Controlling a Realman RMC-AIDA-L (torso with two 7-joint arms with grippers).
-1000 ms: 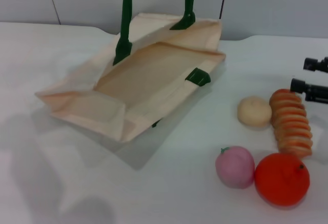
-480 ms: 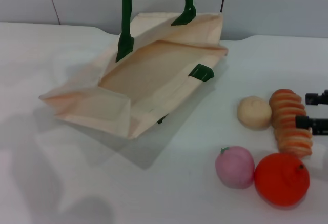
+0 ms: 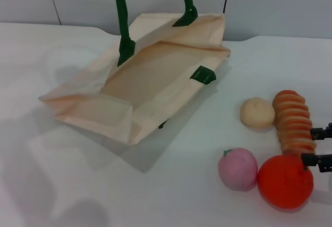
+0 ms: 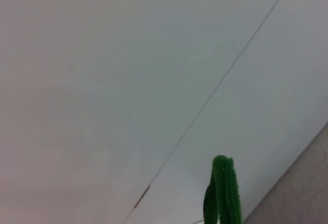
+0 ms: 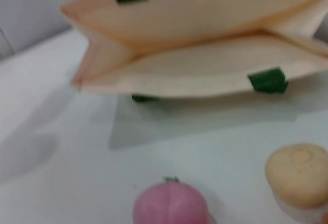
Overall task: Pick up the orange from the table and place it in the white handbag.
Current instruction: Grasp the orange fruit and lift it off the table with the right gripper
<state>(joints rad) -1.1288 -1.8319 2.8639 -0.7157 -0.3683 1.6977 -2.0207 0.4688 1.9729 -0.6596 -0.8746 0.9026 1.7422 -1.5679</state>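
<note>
White handbag (image 3: 140, 81) lying open-mouthed on table (image 3: 78, 185), well left of orange (image 3: 285, 181); green handles (image 3: 123, 14) pulled taut, rising out of frame top. Left gripper fingers closed on green handle. Left wrist view: only wall and a green handle loop (image 4: 223, 190). Pink fruit (image 3: 237, 169) touching orange on its bag-facing side. Cream bun (image 3: 257, 113) and ridged loaf (image 3: 294, 124) just beyond orange, farther up the table. Orange resting on table, not lifted. Right gripper (image 3: 318, 146) entering from frame edge, just right of orange; fingers spread, one fingertip (image 3: 307, 159) at the orange's upper right edge, other over loaf end. Nothing grasped by right gripper.
</note>
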